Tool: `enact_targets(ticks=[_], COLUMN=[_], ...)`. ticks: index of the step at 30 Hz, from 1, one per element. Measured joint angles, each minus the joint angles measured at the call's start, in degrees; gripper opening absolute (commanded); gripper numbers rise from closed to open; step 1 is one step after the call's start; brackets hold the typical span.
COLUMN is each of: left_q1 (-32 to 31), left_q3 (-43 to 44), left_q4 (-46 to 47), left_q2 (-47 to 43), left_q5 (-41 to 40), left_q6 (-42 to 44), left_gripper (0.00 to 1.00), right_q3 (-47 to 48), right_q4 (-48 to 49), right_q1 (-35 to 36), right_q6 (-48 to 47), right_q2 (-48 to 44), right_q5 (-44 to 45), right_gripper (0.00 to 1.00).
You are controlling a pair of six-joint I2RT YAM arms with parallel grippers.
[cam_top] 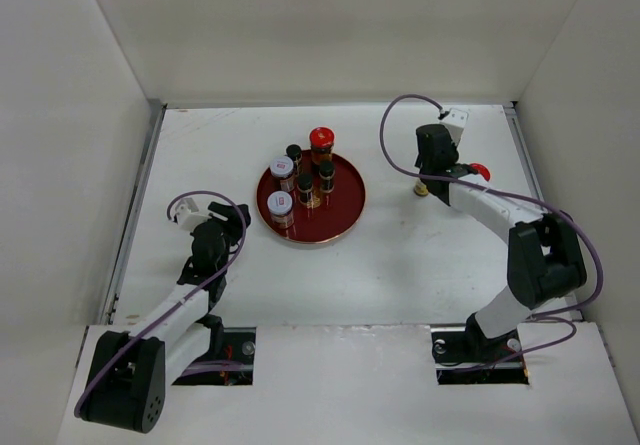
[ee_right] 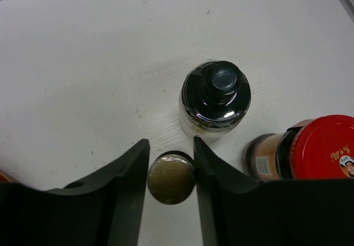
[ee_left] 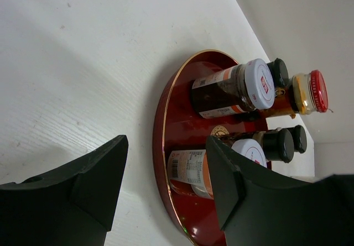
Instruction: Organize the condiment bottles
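Note:
A round red tray (cam_top: 345, 200) holds several condiment bottles: a red-lidded jar (cam_top: 321, 143), two white-lidded jars (cam_top: 281, 169) (cam_top: 279, 205) and three slim black-capped ones (cam_top: 326, 173). My right gripper (ee_right: 171, 163) is at the far right of the table, shut on the gold cap of a small yellowish bottle (ee_right: 171, 178) that stands on the table (cam_top: 422, 192). Just beyond it stand a black-capped bottle (ee_right: 215, 94) and a red-lidded jar (ee_right: 321, 146). My left gripper (ee_left: 166, 185) is open and empty, low, just left of the tray (ee_left: 166, 141), facing the nearer white-lidded jar (ee_left: 191, 168).
White walls close the table on the left, back and right. The right arm's purple cable (cam_top: 385, 135) loops over the far right of the table. The tray's gold centre mark (ee_left: 220, 130) shows between the jars.

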Motion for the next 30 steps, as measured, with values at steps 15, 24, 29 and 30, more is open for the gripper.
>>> enact_targets(ticks=[15,24,29,30], left_q1=[-0.04,0.02,0.0,0.0], left_q3=[-0.02,0.0,-0.02,-0.02], left_q4=[0.22,0.24,0.26,0.26], left_q2=[-0.2,-0.39,-0.48,-0.48], left_q5=[-0.28,-0.39,-0.35,-0.35], left_q6=[0.0,0.02,0.02,0.02], left_gripper=[0.56,0.57,0.57,0.57], right_q3=[0.7,11.13,15.3,16.13], right_q4=[-1.62,1.36,2.64,2.82], right_q1=[6.29,16.44,17.44,17.42], right_q6=[-0.83,-2.08,-2.16,-2.16], right_q2=[-3.45,2.62,9.14,10.58], right_q5=[-0.63,-4.42,-6.58,-6.73], right_gripper=[0.25,0.25,0.25,0.25])
